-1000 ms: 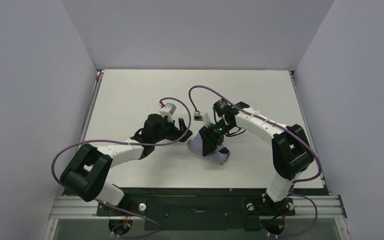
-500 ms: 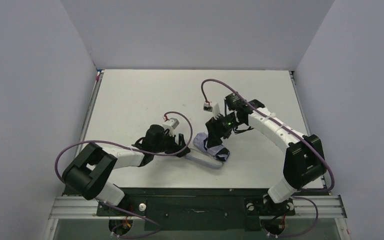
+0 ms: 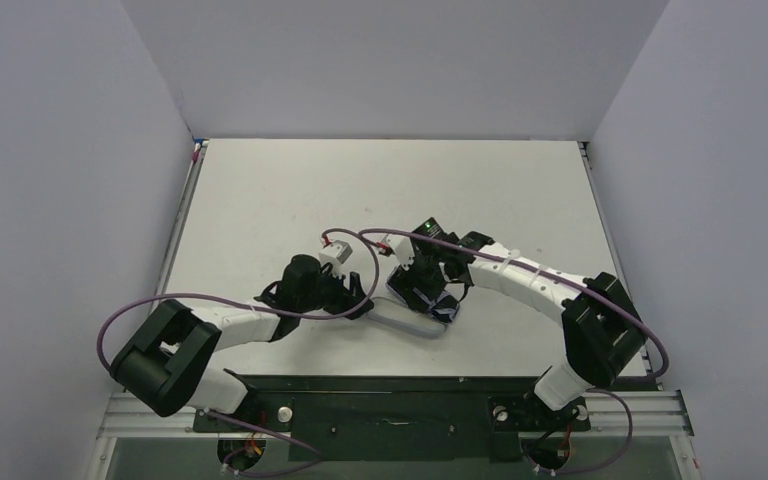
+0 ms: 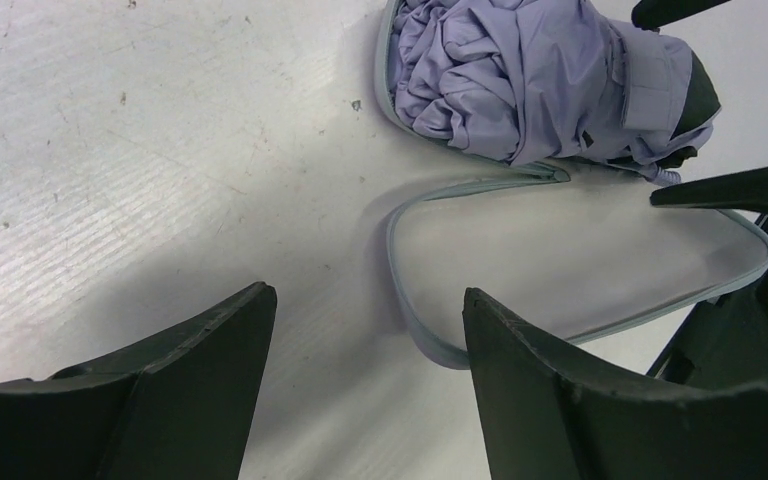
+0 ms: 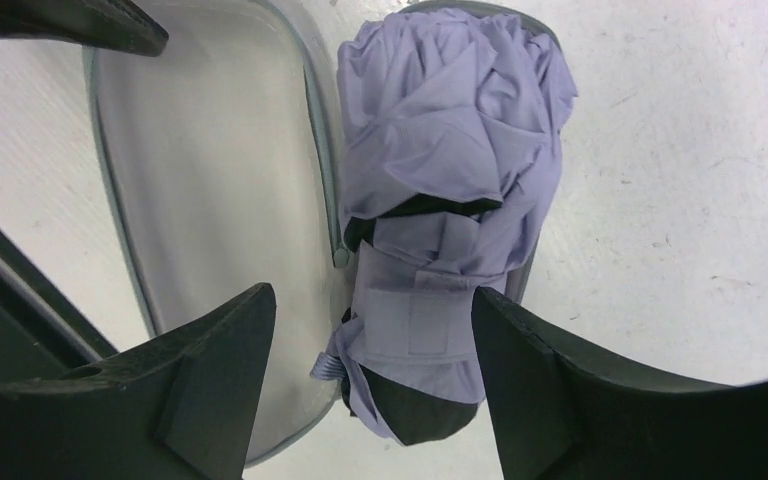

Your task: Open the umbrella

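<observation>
Quick status from me. The umbrella [image 5: 450, 150] is folded up, a crumpled lilac bundle with its strap [image 5: 425, 320] wrapped round and fastened. It's lying in one half of an unzipped pouch [image 5: 110, 200] on the tabletop [image 3: 290, 190], roughly at 5 o'clock from the tabletop's middle in the overhead view. The other half of the pouch is flopped open flat and has nothing in it. It sits at 9 o'clock of the umbrella in my right wrist view.

My right tool [image 5: 370, 295] is spread wide and sits over the strapped end of the umbrella, one finger on each side. The bunched fabric end points to 12 o'clock in that view, and a bit of black shows at the 6 o'clock end. I'm not gripping it. There's a clear gap on the left side, though I can't tell if the right finger is brushing the fabric.

My left tool [image 4: 365, 295] is also open and holding nothing. It's low over the tabletop with the grey zip rim of the flat pouch half lying in the gap between its fingers. From there the umbrella is up at 1 o'clock. In the overhead view the left tool is at about 9 o'clock of the umbrella, near the pouch.
</observation>
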### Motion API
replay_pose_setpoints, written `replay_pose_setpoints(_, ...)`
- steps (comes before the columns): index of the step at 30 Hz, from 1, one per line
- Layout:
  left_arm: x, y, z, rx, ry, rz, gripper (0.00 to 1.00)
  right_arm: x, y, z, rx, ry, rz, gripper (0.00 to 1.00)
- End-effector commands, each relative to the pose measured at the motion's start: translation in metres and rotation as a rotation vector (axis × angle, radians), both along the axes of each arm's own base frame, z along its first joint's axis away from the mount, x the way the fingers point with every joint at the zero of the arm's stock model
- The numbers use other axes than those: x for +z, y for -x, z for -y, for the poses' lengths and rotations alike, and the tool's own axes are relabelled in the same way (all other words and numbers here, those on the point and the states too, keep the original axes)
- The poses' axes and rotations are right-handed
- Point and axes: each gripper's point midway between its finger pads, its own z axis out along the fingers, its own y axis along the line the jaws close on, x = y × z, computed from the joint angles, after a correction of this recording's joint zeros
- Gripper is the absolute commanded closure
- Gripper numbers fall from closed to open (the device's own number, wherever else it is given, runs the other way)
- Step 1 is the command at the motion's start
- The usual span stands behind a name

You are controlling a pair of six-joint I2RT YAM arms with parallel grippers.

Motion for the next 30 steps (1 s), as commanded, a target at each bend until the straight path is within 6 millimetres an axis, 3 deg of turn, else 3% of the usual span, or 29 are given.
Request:
replay_pose_setpoints(1,0.011,-0.003,-0.005,0.019,0.025,0.023,0.34,-0.010,-0.018,-0.001,-0.013,0.093,0.146,0.32)
replay_pose_setpoints(5,0.012,-0.007,-0.014,0.052,0.027,0.014,0.34,-0.028,-0.018,0.009,-0.034,0.159,0.161,0.36)
replay_pose_setpoints(9,0.017,-0.012,-0.021,0.074,0.030,0.026,0.33,-0.041,-0.024,0.030,-0.071,0.259,0.197,0.48)
replay_pose_setpoints(13,0.028,-0.021,-0.022,0.090,0.044,0.056,0.26,-0.049,-0.030,0.050,-0.103,0.338,0.203,0.66)
replay_pose_setpoints(17,0.044,-0.032,-0.027,0.110,0.065,0.106,0.16,-0.053,-0.038,0.073,-0.168,0.344,0.146,0.98)
replay_pose_setpoints(23,0.072,-0.059,-0.040,0.125,0.009,0.257,0.06,-0.045,-0.066,0.126,-0.313,0.349,0.106,1.00)
replay_pose_setpoints(27,0.084,-0.074,-0.052,0.147,-0.021,0.304,0.03,-0.042,-0.087,0.180,-0.418,0.375,0.084,1.00)
replay_pose_setpoints(30,0.093,-0.087,-0.062,0.168,-0.046,0.338,0.03,-0.033,-0.107,0.210,-0.480,0.371,0.092,1.00)
